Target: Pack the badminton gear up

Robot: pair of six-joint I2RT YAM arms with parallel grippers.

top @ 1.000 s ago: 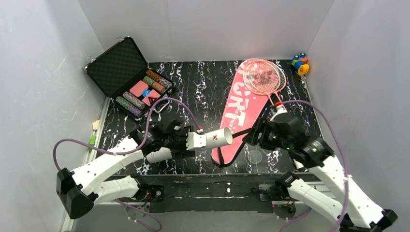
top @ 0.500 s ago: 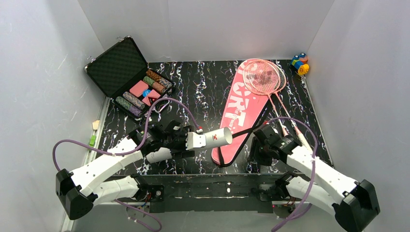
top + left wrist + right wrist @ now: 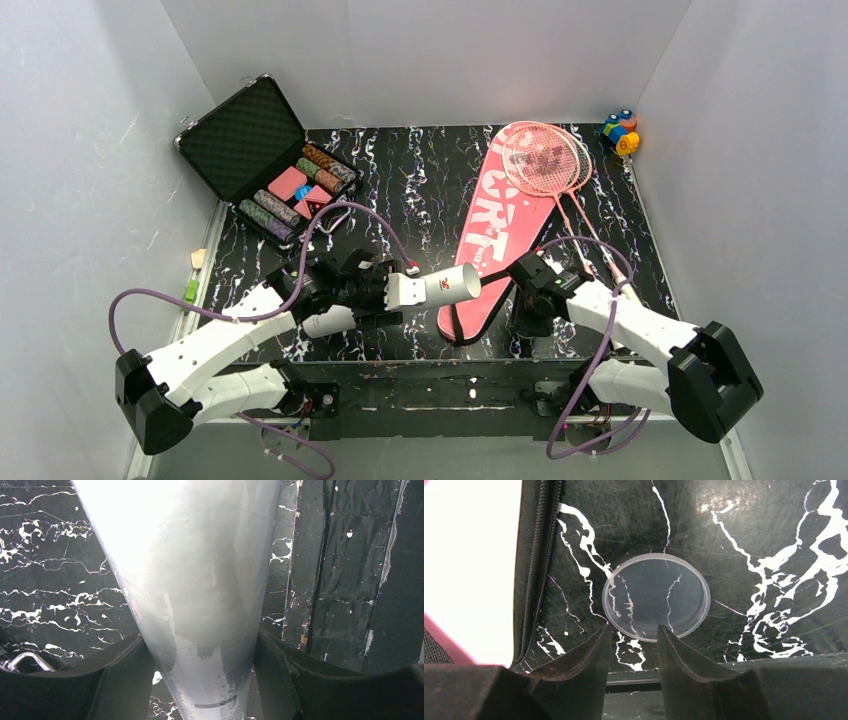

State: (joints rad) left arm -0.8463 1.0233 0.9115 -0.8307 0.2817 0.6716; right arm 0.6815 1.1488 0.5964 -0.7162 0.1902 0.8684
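Observation:
My left gripper [image 3: 393, 292] is shut on the long white tube [image 3: 447, 285], holding it level above the table with its open end pointing right. The tube fills the left wrist view [image 3: 195, 570] between the fingers [image 3: 125, 680]. My right gripper [image 3: 634, 628] is open and empty, its tips just short of a clear round lid [image 3: 656, 596] lying flat near the table's front edge. From the top camera the right gripper [image 3: 526, 312] hides the lid. Two pink rackets [image 3: 545, 160] lie on the pink SPORT cover [image 3: 500, 225]. No shuttlecocks show.
An open black case of poker chips [image 3: 270, 165] stands at the back left. A small multicoloured toy [image 3: 620, 131] sits in the back right corner. The cover's zipped edge [image 3: 536, 555] lies just left of the lid. The table's front edge [image 3: 704, 672] is right below the right fingers.
My right arm has folded back, bringing its gripper down over the clear lid, which it now hides from above. The left arm and tube have not moved.

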